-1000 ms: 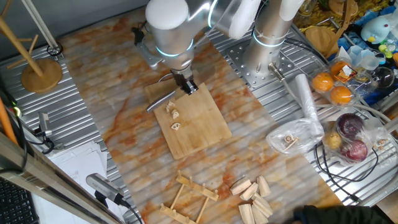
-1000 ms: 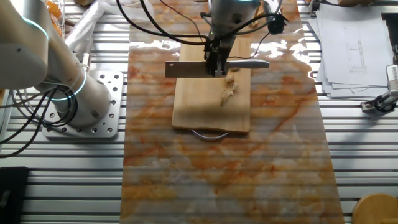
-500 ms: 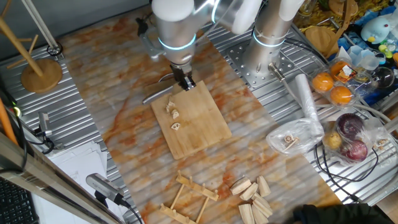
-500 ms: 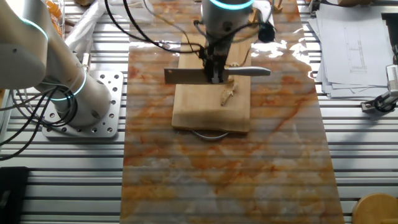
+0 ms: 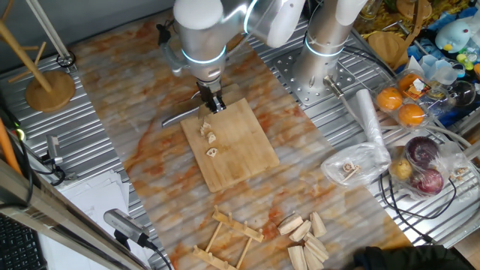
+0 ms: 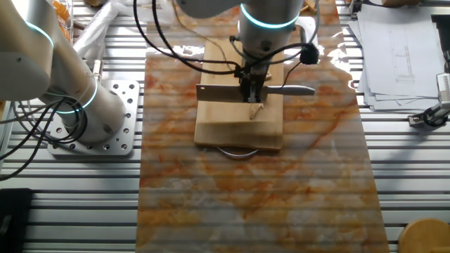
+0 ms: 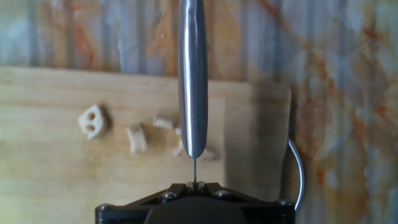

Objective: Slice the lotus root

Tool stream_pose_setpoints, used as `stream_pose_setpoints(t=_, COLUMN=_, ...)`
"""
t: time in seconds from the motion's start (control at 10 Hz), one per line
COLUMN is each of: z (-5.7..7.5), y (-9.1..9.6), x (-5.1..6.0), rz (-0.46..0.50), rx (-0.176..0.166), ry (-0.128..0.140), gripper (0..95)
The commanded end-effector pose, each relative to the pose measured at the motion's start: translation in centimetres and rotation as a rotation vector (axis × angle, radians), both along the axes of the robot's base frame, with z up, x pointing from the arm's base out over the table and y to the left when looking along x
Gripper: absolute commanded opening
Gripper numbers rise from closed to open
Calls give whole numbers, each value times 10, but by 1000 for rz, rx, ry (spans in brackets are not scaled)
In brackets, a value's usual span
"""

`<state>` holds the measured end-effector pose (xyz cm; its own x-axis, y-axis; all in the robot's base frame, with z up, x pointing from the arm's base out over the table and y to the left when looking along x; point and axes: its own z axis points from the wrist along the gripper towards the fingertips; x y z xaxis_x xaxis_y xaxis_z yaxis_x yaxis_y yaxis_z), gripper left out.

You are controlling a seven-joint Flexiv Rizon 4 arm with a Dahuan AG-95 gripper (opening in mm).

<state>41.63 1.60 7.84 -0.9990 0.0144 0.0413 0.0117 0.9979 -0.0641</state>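
Wooden board [image 7: 74, 180], pale lotus root [image 7: 93, 121] slices (small holes), scattered crumbs

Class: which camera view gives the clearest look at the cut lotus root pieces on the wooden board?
The hand view: the lotus root pieces look largest there, holes visible. One fixed view shows them as tiny specks on the board; in the other fixed view the gripper and knife mostly hide them.

in the hand view the knife [image 7: 192, 81] hides some lotus root [image 7: 186, 148] and runs off the top edge.
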Motion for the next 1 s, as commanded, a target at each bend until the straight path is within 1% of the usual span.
stream_pose_setpoints(t=0.1, z=3, y=0, x=4, rz=-5, rx=3, ry=7, gripper=0)
stream_pose_setpoints(t=0.2, z=1, y=0, x=7, rz=-6, rx=3, ry=4, gripper=0)
stream_pose_setpoints(t=0.5, z=-5, y=-1, x=9, rz=-7, rx=4, ry=0, gripper=0)
stream_pose_setpoints(t=1.0, z=-9, y=-1, x=12, rz=-19, rx=5, ry=-6, gripper=0)
